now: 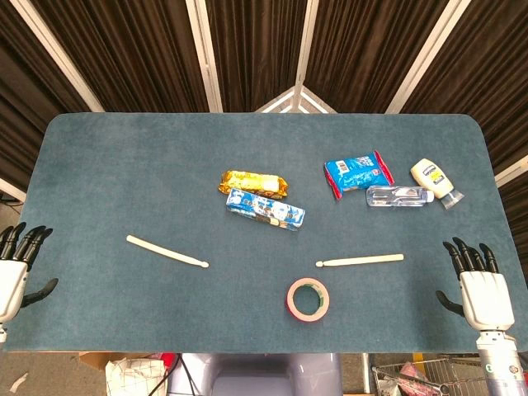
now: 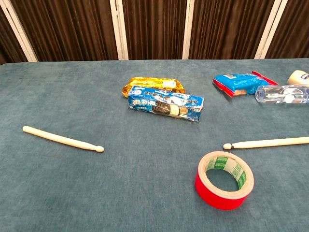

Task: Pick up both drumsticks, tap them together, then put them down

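Note:
Two pale wooden drumsticks lie on the blue table. The left drumstick slants with its tip toward the middle. The right drumstick lies almost level, tip pointing left. My left hand hangs at the table's left edge, fingers spread and holding nothing, well left of its stick. My right hand is at the right edge, fingers spread upward and apart, holding nothing, right of its stick. Neither hand shows in the chest view.
A red tape roll lies just below the right drumstick's tip. Further back are a blue cookie pack, a gold pack, a blue snack bag, a clear bottle and a white bottle.

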`<state>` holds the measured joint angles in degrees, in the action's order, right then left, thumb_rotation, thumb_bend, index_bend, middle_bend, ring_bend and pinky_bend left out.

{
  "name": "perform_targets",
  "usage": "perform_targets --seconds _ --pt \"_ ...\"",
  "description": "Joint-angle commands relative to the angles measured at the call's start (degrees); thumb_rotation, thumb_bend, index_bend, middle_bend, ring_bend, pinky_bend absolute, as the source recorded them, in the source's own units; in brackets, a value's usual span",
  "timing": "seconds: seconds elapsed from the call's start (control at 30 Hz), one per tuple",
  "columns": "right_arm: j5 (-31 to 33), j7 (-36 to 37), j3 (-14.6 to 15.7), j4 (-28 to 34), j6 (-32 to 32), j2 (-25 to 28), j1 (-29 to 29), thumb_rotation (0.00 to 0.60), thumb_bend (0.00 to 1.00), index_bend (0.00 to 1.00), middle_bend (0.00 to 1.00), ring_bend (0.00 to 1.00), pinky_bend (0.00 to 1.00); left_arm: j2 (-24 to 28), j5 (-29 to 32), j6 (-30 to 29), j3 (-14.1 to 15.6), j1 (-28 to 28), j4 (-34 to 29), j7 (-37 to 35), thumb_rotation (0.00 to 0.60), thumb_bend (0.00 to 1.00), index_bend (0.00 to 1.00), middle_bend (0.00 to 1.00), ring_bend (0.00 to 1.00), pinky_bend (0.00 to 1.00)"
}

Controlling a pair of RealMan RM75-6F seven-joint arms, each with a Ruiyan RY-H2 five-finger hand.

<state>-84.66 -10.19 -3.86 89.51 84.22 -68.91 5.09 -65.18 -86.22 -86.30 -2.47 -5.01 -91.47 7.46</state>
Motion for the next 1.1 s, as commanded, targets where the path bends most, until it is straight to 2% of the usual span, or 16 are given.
perform_targets --seconds 0.03,0.23,0.3,0.37,0.47,0.73,0.8,1.1 --pt "0.03 0.08 0.01 0.05 -0.02 0.08 -0.03 0.6 0.22 0.15 0.13 0.18 0.1 -0.07 -0.04 0.1 0.05 -0.04 -0.1 0.16 0.6 0.31 0.16 0.16 0.0 0.0" --pt "0.19 0.35 0.03 0.25 -0.19 0.52 -0.07 0.6 0.22 0.17 0.14 0.18 0.1 -0.13 -0.21 0.05 0.28 0.04 -0.44 0.95 0.6 0.31 0.21 0.23 0.0 0.0" --pt "0.23 0.53 0.07 0.39 -0.26 0.67 -0.11 0.6 0.22 0.18 0.14 0.18 0.1 -0.13 -0.27 -0.1 0.29 0.11 -0.62 1.07 0.6 0.31 0.21 0.21 0.0 0.0" --pt "0.25 0.96 0.23 0.42 -0.52 0.71 -0.11 0.6 0.22 0.19 0.15 0.19 0.1 -0.22 -0.42 -0.32 0.21 0.11 -0.65 0.93 0.6 0.31 0.18 0.15 0.0 0.0" --pt "0.19 2.28 0.42 0.68 -0.88 0.93 -0.12 0.6 0.22 0.25 0.16 0.19 0.1 -0.66 -1.1 -0.96 -0.07 -0.05 -0.04 0.19 0.6 0.31 0.18 0.11 0.0 0.0" --pt "-0.61 2.96 1.7 0.43 -3.5 0.41 0.73 0.6 0.22 0.28 0.18 0.21 0.1 -0.61 -2.54 -3.47 -0.32 0.58 1.1 -2.56 0.6 0.31 0.14 0.1 0.0 0.0" --pt "-1.25 2.15 2.2 -0.24 -6.62 -1.32 2.52 0.6 0.22 0.28 0.2 0.21 0.1 -0.34 -2.06 -4.3 -0.79 0.94 1.38 -3.7 0.6 0.31 0.14 0.11 0.0 0.0" --pt "2.82 -2.57 -0.58 -2.12 -15.23 -6.41 8.59 0.6 0.22 0.32 0.27 0.26 0.1 -0.23 -1.34 -3.74 -1.2 0.72 1.96 -4.71 0.6 0.31 0.14 0.13 0.0 0.0"
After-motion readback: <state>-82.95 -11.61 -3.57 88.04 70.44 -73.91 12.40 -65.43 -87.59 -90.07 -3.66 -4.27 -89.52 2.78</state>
